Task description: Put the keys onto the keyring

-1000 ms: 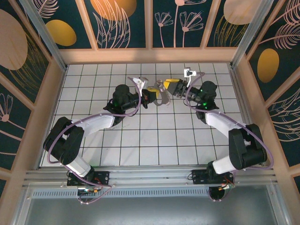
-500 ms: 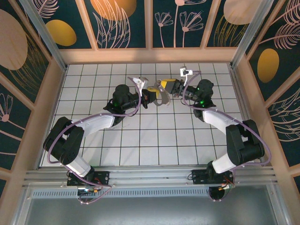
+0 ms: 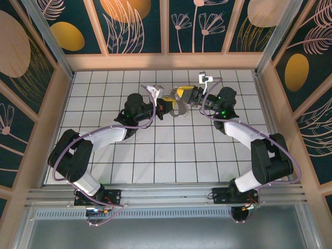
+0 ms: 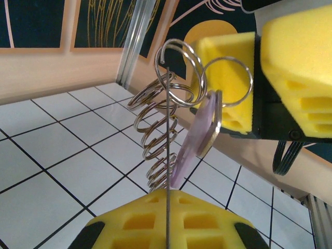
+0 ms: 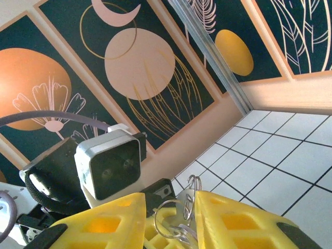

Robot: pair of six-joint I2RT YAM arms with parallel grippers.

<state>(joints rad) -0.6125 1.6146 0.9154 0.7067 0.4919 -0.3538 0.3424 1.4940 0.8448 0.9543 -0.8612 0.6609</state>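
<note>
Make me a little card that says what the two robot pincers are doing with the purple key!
left pincer: shut on the keyring, a thin flat plate rising from its yellow pads
silver rings: stacked along that plate
key: pale purple, hanging from a small ring beside the right pincer
right pincer: close by the key; grip unclear
table: white tiles

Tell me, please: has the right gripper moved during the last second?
Yes. In the overhead view the right gripper has shifted a little to the left across the lines of the tiled floor, toward the left gripper.
</note>
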